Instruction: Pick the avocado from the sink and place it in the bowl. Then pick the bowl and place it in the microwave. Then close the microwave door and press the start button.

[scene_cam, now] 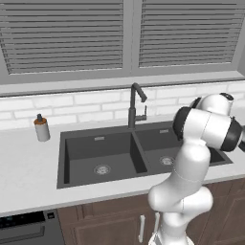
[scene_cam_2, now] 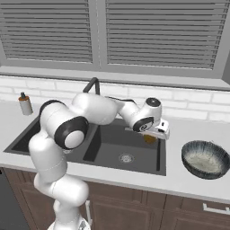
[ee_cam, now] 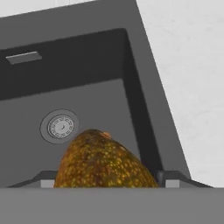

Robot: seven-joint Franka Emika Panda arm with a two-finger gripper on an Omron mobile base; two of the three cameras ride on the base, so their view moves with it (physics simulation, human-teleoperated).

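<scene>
Gripper [ee_cam: 105, 183] jaws stand wide apart with the avocado [ee_cam: 103, 164] between them, one dark fingertip [ee_cam: 43, 179] on each flank of the fruit; it looks clamped on the avocado, though the contact itself sits at the very bottom of the hand view. In the right base view the avocado [scene_cam_2: 150, 139] shows as a small golden-brown lump just under the hand, above the right basin of the sink [scene_cam_2: 103, 155] and clear of its floor.

Counted: one avocado, one grey bowl [scene_cam_2: 205, 159], one sink with two basins, two round drains [scene_cam: 101, 169], one in each basin, one dark faucet [scene_cam: 133, 107], and one soap bottle [scene_cam: 41, 128] with a brown neck.

The bowl stands on the table [scene_cam_2: 193, 182] to the right of the sink, well apart from the sink's rim and close to the table's front edge, with nothing in it. The soap bottle stands at the far left, near the tiled wall. In the hand view the basin's right wall [ee_cam: 139, 113] rises just beside the avocado, and beyond it lies bare pale table. Between the sink's right rim and the bowl the table is open.
</scene>
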